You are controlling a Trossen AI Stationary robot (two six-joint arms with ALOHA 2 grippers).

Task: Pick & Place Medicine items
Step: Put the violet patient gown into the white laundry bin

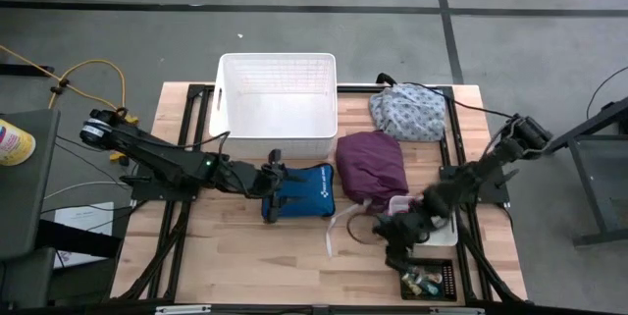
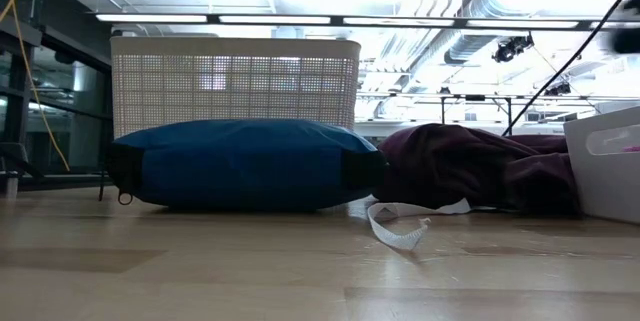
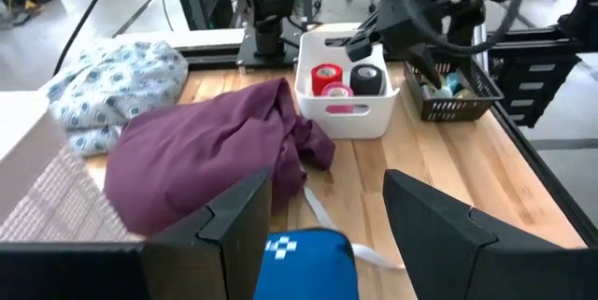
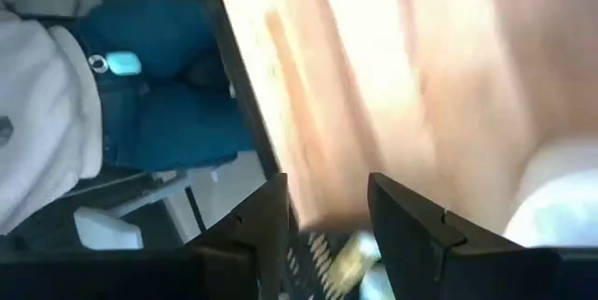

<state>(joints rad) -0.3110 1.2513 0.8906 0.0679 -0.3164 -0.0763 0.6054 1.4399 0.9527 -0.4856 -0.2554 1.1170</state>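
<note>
A small white bin (image 3: pixel 348 118) holds a red roll (image 3: pixel 326 78), a pink roll (image 3: pixel 338 92) and a black roll (image 3: pixel 367 79). Beside it a black mesh tray (image 1: pixel 429 280) carries more small medicine items (image 1: pixel 422 281). My right gripper (image 1: pixel 392 241) hovers between bin and tray near the table's front right, open, with nothing between its fingers (image 4: pixel 271 216). My left gripper (image 1: pixel 278 195) stands open above the left end of the blue zip pouch (image 1: pixel 312 192), which lies flat on the table; in the left wrist view the pouch (image 3: pixel 308 263) shows below the open fingers.
A big white lattice basket (image 1: pixel 277 104) stands at the far middle. A purple cloth bundle (image 1: pixel 371 163) and a floral one (image 1: pixel 407 114) lie right of it. A white strap (image 2: pixel 400 231) trails from the purple bundle onto bare wood in front.
</note>
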